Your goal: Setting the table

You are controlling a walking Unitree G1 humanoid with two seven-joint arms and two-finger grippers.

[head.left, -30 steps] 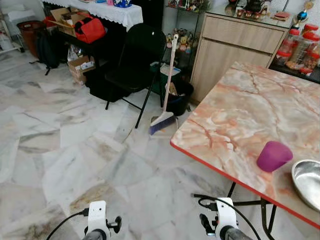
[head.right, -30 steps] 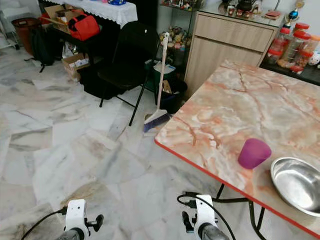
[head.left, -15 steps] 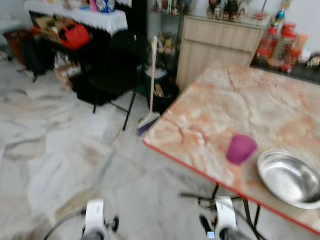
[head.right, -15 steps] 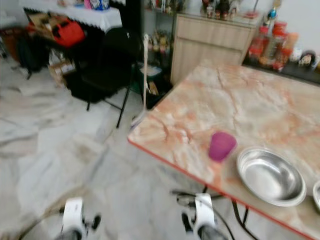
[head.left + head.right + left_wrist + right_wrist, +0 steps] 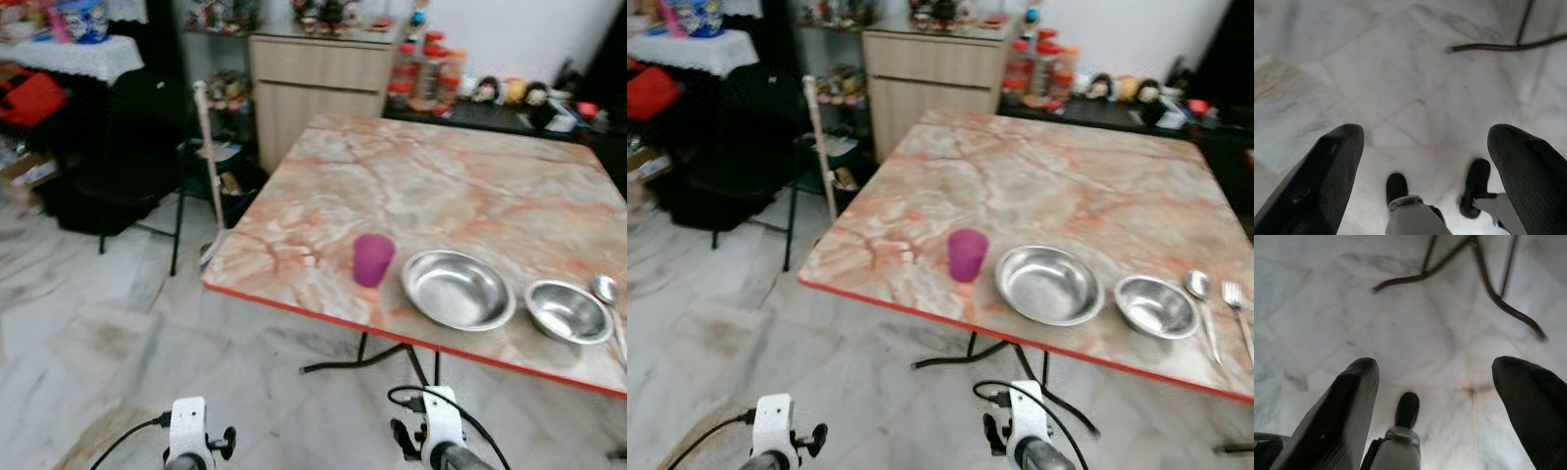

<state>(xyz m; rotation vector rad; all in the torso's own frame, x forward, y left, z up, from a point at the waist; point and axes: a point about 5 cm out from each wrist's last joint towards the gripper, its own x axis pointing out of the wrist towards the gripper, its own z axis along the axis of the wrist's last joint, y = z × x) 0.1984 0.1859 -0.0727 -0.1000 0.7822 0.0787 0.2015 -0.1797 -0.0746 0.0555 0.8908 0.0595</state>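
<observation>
A pink marble-look table point(image 5: 441, 186) with a red edge stands ahead of me. Near its front edge stand a purple cup point(image 5: 372, 259), a large steel bowl point(image 5: 458, 290) and a smaller steel bowl point(image 5: 568, 311) in a row. A spoon point(image 5: 1199, 294) and a fork point(image 5: 1236, 304) lie to the right of the bowls. Both arms hang low in front of the table, the left arm point(image 5: 188, 436) and the right arm point(image 5: 431, 431). My left gripper point(image 5: 1425, 132) is open over the floor and holds nothing. My right gripper point(image 5: 1436, 363) is open too, over the floor in front of the table's dark legs point(image 5: 1484, 279).
A black folding chair point(image 5: 108, 166) and a broom point(image 5: 208, 166) stand to the left of the table. Behind is a wooden cabinet point(image 5: 313, 88) with jars point(image 5: 421, 73) beside it. Pale marble floor point(image 5: 98, 352) lies between me and the table.
The camera has swung right, so the table now sits in the middle of the picture. The smaller bowl, spoon and fork have come into view. Both arms still hang low.
</observation>
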